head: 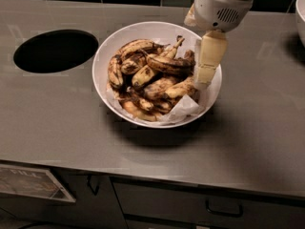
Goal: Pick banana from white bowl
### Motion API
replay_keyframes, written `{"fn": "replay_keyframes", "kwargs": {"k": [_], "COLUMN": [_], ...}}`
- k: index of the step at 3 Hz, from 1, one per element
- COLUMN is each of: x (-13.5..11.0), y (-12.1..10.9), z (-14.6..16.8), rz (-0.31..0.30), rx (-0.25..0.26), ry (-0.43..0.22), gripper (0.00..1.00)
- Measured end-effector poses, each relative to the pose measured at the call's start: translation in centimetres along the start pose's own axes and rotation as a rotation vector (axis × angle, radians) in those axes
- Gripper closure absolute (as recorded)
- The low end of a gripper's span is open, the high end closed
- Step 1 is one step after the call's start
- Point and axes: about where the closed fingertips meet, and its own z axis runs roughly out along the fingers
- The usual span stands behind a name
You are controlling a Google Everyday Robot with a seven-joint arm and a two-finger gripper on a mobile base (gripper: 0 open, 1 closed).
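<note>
The white bowl (103,56) stands mid-counter, lined with crumpled white paper (184,109) and piled with several overripe bananas. The banana (167,65), long, curved, dark brown with dull yellow patches, lies across the top of the pile, right of centre. A paler stubby banana (177,88) lies below it. My gripper (206,76), cream under a white wrist housing (220,6), hangs over the bowl's right side. It is just right of the banana's end and close above the pile. It holds nothing that I can see.
A round black hole (55,50) opens in the grey counter (57,123) left of the bowl. A sliver of another white vessel (301,13) shows at the right edge. Dark tiles run along the back. Drawers with handles (224,210) sit below the front edge.
</note>
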Motion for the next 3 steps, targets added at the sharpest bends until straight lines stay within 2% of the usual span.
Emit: {"fn": "replay_keyframes", "kwargs": {"k": [1, 2, 3], "x": [-0.44, -0.93, -0.94], "y": [-0.47, -0.42, -0.44], "z": [1.33, 1.64, 1.65], "rz": [-0.010, -0.025, -0.025], "rx": [-0.018, -0.022, -0.022], "ry": [-0.031, -0.055, -0.055], "gripper": [0.00, 0.17, 0.29]}}
